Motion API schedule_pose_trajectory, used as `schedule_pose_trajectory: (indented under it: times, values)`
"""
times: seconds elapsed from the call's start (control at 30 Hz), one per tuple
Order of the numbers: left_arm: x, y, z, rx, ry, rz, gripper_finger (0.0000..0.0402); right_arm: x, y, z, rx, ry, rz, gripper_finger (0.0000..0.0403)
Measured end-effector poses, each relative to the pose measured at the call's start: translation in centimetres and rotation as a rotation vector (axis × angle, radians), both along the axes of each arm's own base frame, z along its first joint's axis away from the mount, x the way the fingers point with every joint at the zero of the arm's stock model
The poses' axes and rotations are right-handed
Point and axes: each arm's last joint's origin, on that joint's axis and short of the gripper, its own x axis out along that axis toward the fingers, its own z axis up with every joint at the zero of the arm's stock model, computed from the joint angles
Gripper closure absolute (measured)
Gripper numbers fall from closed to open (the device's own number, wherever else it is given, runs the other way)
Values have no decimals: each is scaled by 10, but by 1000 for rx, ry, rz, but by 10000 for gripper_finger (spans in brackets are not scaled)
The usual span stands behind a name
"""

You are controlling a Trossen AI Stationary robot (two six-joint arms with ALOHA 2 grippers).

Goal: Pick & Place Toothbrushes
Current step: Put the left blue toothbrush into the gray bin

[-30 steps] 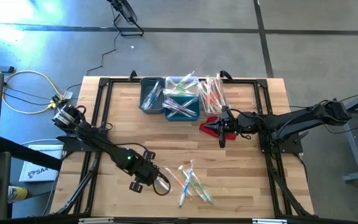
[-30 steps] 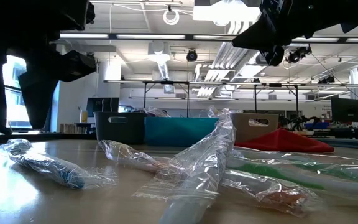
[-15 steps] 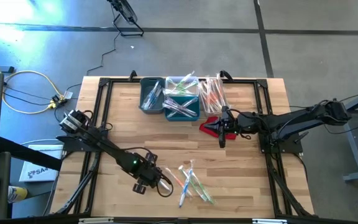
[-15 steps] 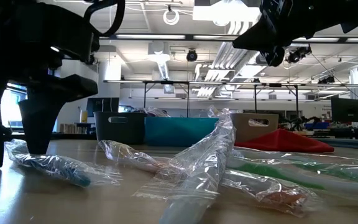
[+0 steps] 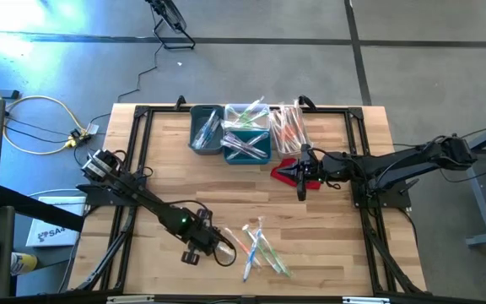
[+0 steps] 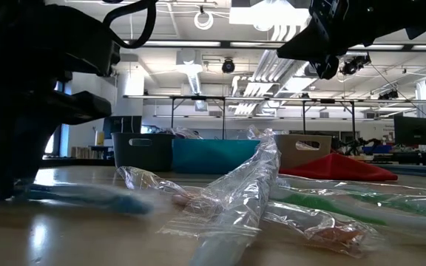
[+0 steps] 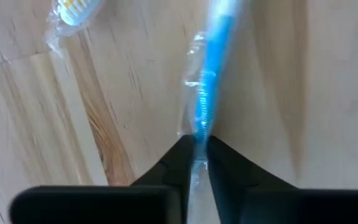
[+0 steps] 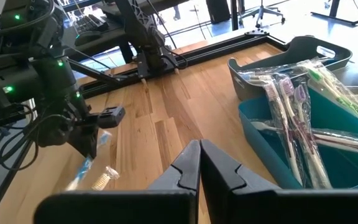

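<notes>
Down at the near edge of the counter (image 5: 167,160), my left pincer (image 7: 196,152) is pinching a blue toothbrush (image 7: 211,81) in its clear wrapper, fingers nipped onto the handle with the brush lying flat on the wood. More wrapped toothbrushes (image 5: 258,249) sit in a loose pile just beside it, and others fill the bins (image 5: 231,133) at the far side. My right pincer (image 8: 199,163) is pressed together, holding nothing, hovering by the red cloth (image 5: 288,172). These things look feather-light, and I reckon the crinkly film is slippery, so I'd grab mid-handle, through the wrapper, not the loose plastic end.
</notes>
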Motion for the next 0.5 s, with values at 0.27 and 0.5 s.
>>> schedule_pose_trajectory:
  times: [0.27,0.5]
  values:
    - [-1,0,0,-23,25,39,392,0,0,0,0,1,1,399]
    - [-12,6,14,-32,59,120,394,0,0,0,-4,1,5,399]
